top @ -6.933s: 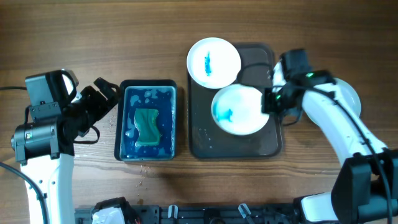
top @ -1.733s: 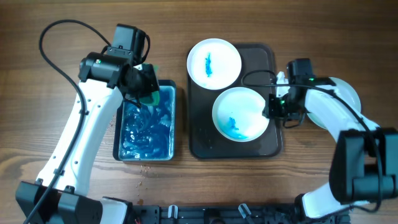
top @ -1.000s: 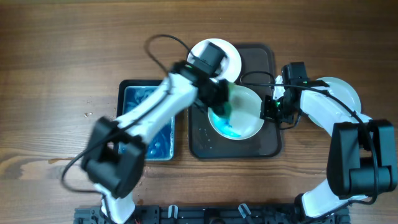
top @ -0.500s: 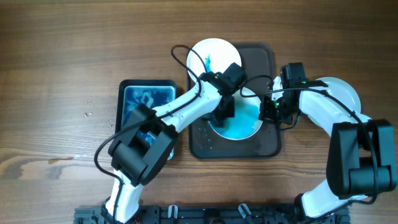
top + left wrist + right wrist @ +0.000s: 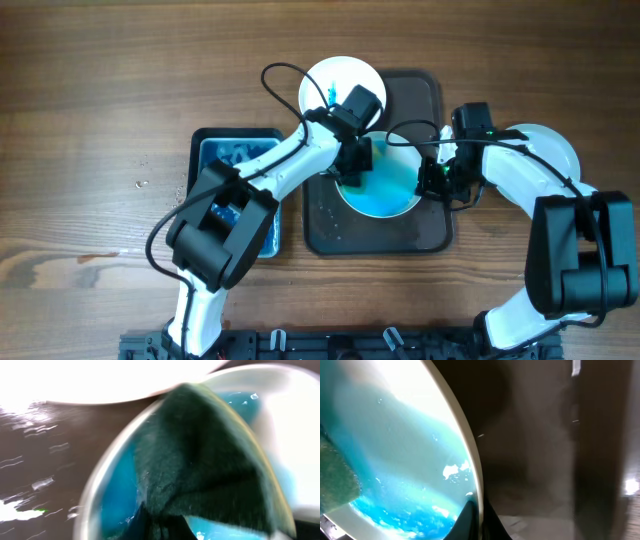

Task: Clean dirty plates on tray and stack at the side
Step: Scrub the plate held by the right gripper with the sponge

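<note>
Operator: Layout, please.

Spotter: The middle plate (image 5: pixel 385 195) sits at the centre of the tray (image 5: pixel 425 235), its face awash in pale blue. A second plate (image 5: pixel 335 80) overhangs the tray's 11 o'clock corner, with a teal streak on it. A third plate (image 5: pixel 560 150) lies off the tray at 3 o'clock on the table (image 5: pixel 100 80), partly under the right arm.

Operator: And the pincers?

Spotter: The left gripper (image 5: pixel 356 165) is clamped on the green sponge (image 5: pixel 200 460), which presses into the middle plate at its 10 o'clock side. The right gripper (image 5: pixel 437 180) pinches that plate's rim at 3 o'clock.

Operator: What differs from before?

Spotter: In the earliest view the sponge lies in the basin (image 5: pixel 235 133) at the tray's 9 o'clock, and the middle plate carries only a small smear. Now the basin holds just blue water, and the colour covers most of the plate. Half a second ago the sponge is nearer the plate's centre. Now it sits closer to the rim.
</note>
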